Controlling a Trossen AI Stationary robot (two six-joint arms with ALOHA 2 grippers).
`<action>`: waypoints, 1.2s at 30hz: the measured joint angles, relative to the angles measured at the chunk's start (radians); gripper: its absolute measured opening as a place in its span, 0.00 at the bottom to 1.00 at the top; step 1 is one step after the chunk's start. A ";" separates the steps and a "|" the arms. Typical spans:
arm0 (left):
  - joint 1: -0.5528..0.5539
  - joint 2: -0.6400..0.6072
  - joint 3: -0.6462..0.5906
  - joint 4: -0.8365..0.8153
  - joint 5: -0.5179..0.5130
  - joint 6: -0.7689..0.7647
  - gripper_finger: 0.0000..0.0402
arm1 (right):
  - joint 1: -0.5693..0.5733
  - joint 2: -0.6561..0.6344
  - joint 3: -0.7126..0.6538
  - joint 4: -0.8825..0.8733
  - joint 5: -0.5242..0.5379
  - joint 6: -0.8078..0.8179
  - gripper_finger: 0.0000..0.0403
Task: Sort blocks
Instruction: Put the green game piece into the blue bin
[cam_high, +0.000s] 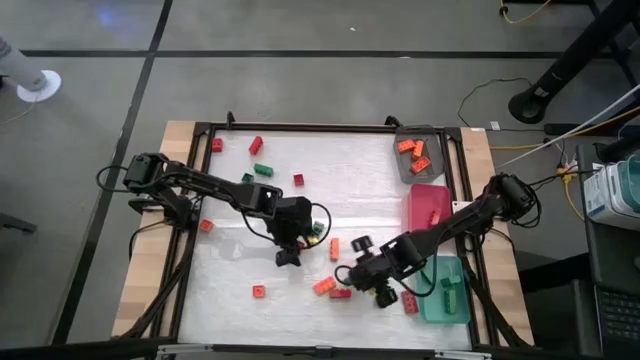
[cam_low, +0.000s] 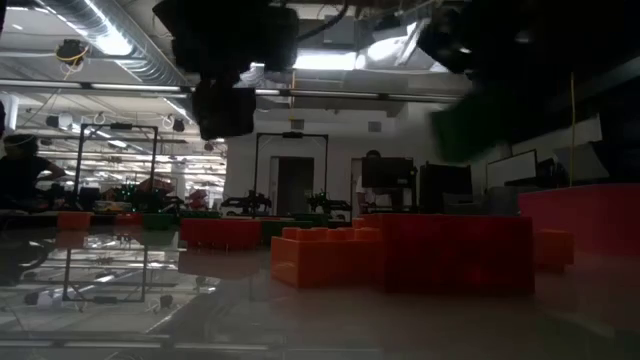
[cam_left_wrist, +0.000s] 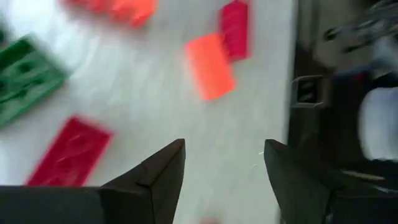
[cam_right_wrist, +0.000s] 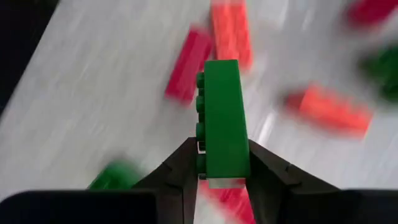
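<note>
Red, orange and green blocks lie scattered on the white table (cam_high: 230, 290). My left gripper (cam_left_wrist: 224, 152) stands open over the table's middle (cam_high: 288, 255), with bare table between its fingers. A red block (cam_left_wrist: 68, 152), a green block (cam_left_wrist: 22, 78) and an orange block (cam_left_wrist: 210, 65) lie just beyond it. My right gripper (cam_right_wrist: 222, 152) is near the front right (cam_high: 383, 295), beside the teal tray (cam_high: 462, 312), and is shut on a green block (cam_right_wrist: 222, 106). Red and orange blocks (cam_right_wrist: 231, 28) lie under it. My right gripper pinches the green block's near end (cam_right_wrist: 222, 171) between its two fingers. One finger (cam_right_wrist: 183, 168) is on the studded face, the other on the opposite face. The block lies along the fingers and juts out past their tips. It appears lifted clear of the table.
Three trays stand along the right edge. The grey tray (cam_high: 432, 172) at the far right holds orange blocks, the pink one (cam_high: 415, 200) a red block, and the teal one green blocks. An orange block (cam_low: 320, 255) and a red block (cam_low: 455, 250) stand close to the low camera.
</note>
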 joint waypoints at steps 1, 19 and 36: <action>0.003 0.000 0.000 -0.023 -0.017 0.017 0.52 | 0.000 0.000 0.012 -0.052 -0.026 0.051 0.27; 0.001 0.000 0.000 -0.030 -0.095 0.161 0.52 | 0.138 -0.002 0.110 -0.793 -0.361 0.628 0.27; -0.036 0.002 0.000 -0.045 -0.263 0.540 0.52 | 0.335 -0.002 0.055 -0.747 -0.255 0.979 0.43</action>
